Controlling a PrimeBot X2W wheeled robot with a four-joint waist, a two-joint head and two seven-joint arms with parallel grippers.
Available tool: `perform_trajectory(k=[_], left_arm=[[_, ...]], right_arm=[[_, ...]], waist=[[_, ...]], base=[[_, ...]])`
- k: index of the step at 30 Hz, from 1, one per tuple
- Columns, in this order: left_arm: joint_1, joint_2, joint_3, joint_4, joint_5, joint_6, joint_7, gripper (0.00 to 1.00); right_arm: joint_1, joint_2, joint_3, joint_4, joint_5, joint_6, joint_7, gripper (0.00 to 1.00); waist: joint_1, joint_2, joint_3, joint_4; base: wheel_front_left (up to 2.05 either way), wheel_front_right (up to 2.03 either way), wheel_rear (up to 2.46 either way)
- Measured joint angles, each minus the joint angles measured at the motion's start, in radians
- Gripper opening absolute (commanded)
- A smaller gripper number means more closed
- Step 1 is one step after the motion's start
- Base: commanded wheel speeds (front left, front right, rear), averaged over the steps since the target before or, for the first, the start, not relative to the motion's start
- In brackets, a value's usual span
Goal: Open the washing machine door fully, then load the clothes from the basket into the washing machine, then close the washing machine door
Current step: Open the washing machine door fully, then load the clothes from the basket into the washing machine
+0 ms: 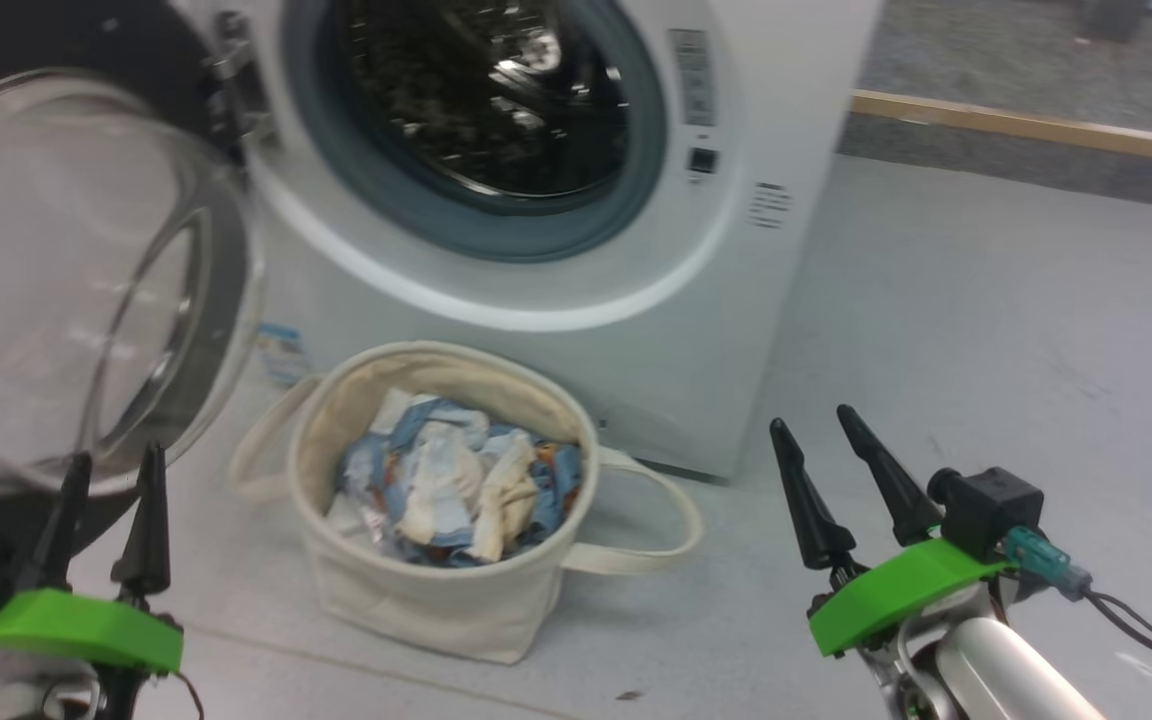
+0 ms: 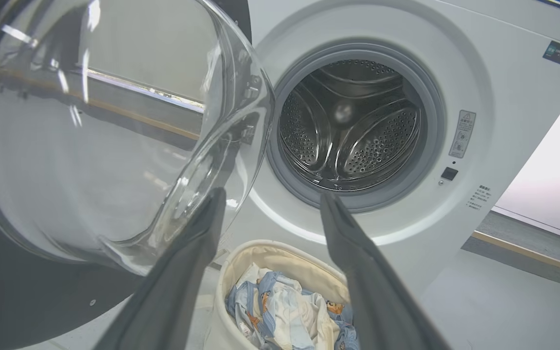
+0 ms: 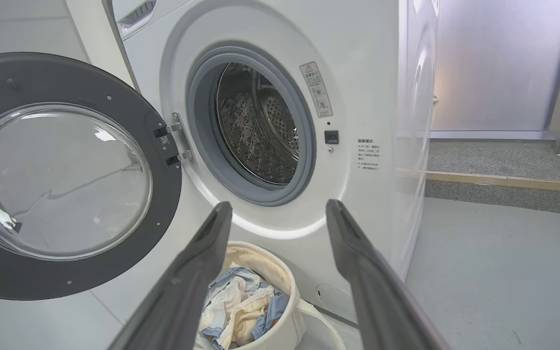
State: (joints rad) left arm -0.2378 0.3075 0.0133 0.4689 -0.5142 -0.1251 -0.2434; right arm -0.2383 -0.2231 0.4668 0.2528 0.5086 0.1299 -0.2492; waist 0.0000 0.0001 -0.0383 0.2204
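One washing machine [image 1: 576,300], one open door [image 1: 86,280], one basket [image 1: 436,590] of clothes [image 1: 456,490] (several crumpled garments), two grippers.

pale grey floor [image 1: 986,350] carries basket [image 1: 416,590] and washing machine [image 1: 636,350].

White washing machine [image 1: 736,300], black-rimmed door [image 3: 61,180], cream basket [image 1: 416,600], light-blue and cream clothes [image 1: 466,480] with orange figures

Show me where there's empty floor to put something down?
Grey floor right of the washing machine and basket, up to the wooden strip, is bare. Crowded on the left: the open washing machine door hangs beside the basket.
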Motion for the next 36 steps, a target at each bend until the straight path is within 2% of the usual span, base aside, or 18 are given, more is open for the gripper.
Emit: perform_trajectory(k=[9, 15, 36], left_arm=[[0.075, 0.013, 0.0, -0.066, -0.035, 0.0, -0.001, 1.0], [0.094, 0.013, 0.006, -0.081, -0.044, 0.0, -0.002, 1.0], [0.116, 0.013, -0.001, -0.092, -0.045, 0.0, -0.005, 1.0]], right_arm=[[0.0, -0.011, -0.03, -0.023, -0.007, 0.0, 0.0, 1.0], [0.002, -0.011, -0.067, -0.035, -0.016, 0.0, 0.0, 1.0], [0.026, -0.012, -0.08, -0.04, -0.023, 0.0, 0.0, 1.0]], waist=[[0.0, 0.0, -0.005, -0.149], [0.0, 0.0, -0.005, -0.198], [0.0, 0.0, -0.009, -0.177]], base=[[0.0, 0.0, 0.0], [0.0, 0.0, 0.0], [-0.01, -0.01, 0.01]])
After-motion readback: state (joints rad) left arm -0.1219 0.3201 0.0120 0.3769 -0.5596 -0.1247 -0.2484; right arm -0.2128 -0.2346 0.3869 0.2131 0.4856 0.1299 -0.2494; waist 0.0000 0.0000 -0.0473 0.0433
